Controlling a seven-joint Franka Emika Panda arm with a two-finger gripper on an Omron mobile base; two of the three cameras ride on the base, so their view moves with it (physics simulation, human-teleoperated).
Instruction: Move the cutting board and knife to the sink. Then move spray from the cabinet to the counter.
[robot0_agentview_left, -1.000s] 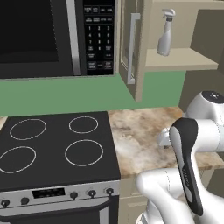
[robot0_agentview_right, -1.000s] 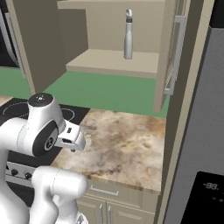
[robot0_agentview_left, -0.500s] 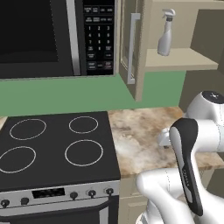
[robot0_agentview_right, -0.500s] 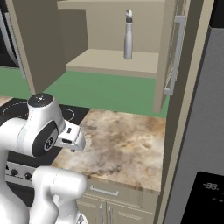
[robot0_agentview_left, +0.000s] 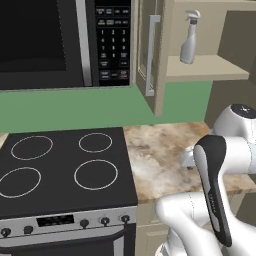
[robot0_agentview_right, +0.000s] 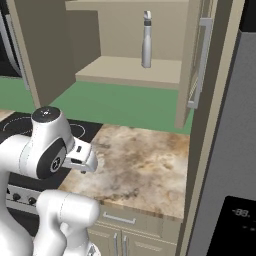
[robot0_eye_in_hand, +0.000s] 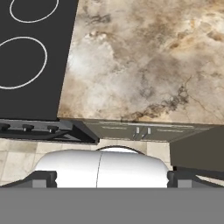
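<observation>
Spray (robot0_agentview_left: 189, 44) upright on cabinet (robot0_agentview_left: 207, 68) shelf beside microwave (robot0_agentview_left: 65, 42); tool (robot0_eye_in_hand: 111, 177) seemingly spread apart.

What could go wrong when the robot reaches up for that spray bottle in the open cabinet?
The spray is tall, slim and upright on the cabinet shelf, so a slightly off approach could tip it over. The open door hangs beside the route and the arm might clip it. The gripper sits in front of the counter, jaws wide, so a long upward swing is needed.
</observation>
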